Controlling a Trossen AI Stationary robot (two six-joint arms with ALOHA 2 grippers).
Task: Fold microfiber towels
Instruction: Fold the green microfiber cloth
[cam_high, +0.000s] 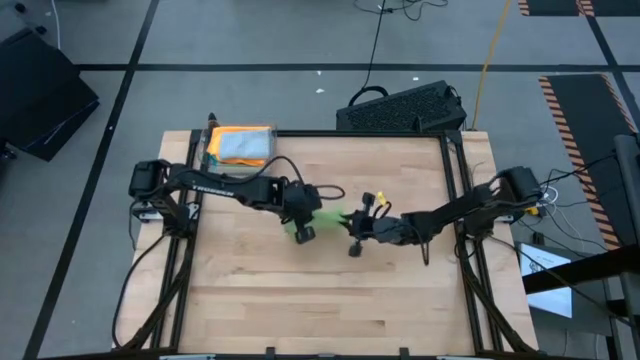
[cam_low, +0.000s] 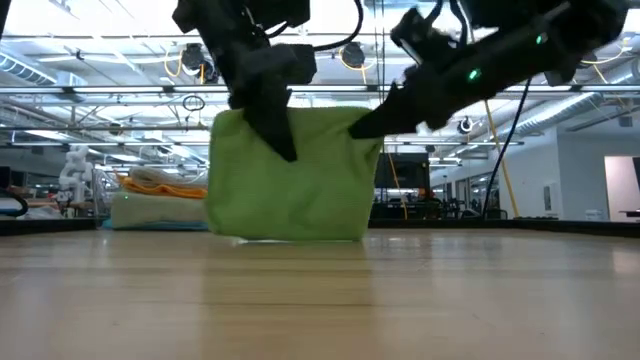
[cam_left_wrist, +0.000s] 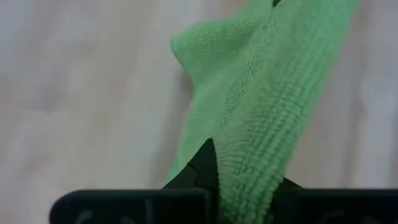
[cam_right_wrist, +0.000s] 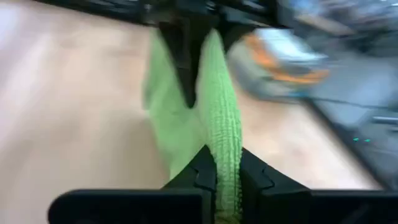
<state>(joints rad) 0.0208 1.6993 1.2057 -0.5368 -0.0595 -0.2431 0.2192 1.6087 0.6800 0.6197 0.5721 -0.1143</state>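
Holding the bright green towel (cam_low: 295, 175) up between them, both grippers work at mid-table. Left gripper (cam_high: 300, 215) is clamped near the middle of the top edge; the left wrist view shows cloth pinched tight between its fingers (cam_left_wrist: 202, 171). Right gripper (cam_high: 360, 232) is clamped on a top corner, cloth running up through its closed fingers (cam_right_wrist: 199, 171). In the low view the towel hangs as a flat sheet, its lower edge touching or just above the wooden table (cam_high: 300, 310); cannot tell which.

Judgement on the step: this looks like the lift before laying the towel over for a fold. To do it well, keep both grips level and the top edge taut so the sheet hangs square, let the bottom edge land first, then carry both grips over together so the edges meet. Uneven height or slack between grippers would likely skew the crease.

Containers: a shallow tray or bin (cam_high: 208, 150) sits at the table's far left corner, holding a stack of towels (cam_high: 240, 145), orange and pale blue-grey showing on top. The count in the stack is not readable.
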